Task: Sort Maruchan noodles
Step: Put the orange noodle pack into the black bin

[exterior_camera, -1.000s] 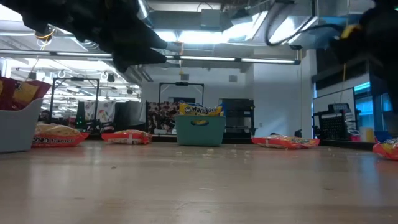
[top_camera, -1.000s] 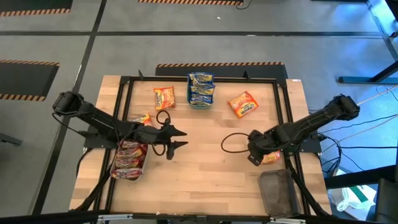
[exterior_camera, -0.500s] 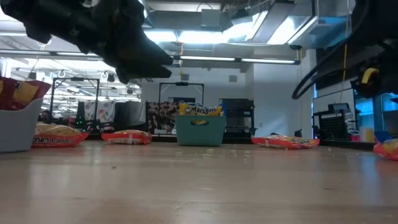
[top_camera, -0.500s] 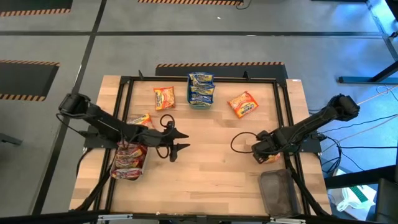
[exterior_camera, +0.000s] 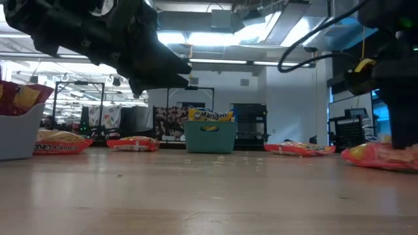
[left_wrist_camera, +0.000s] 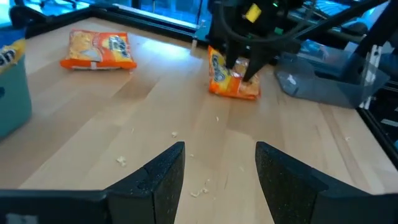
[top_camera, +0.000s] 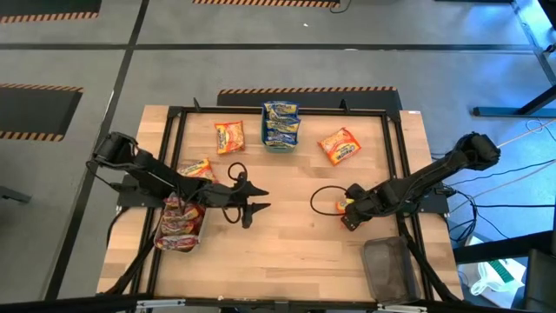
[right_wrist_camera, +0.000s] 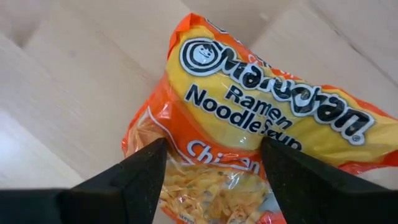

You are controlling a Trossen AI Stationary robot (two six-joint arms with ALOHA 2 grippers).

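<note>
Now the right gripper [top_camera: 346, 215] has dragged its orange Maruchan packet [right_wrist_camera: 249, 134] inward across the table [top_camera: 295, 252], fingers straddling it, suggesting transport to a bin is underway, while the left gripper [top_camera: 261, 199] hovers open mid-table.

From overhead I lose most of the orange packet [top_camera: 345, 207] under the right gripper [top_camera: 351, 215]; only a sliver shows. My right wrist view cuts that packet [right_wrist_camera: 249, 137] off at the frame's edge. The packets in the grey tray [top_camera: 179, 228] near the tabletop's left edge sit half under the left arm, and I can't count them. In the low view, that tray [exterior_camera: 16, 134] is clipped.
</note>
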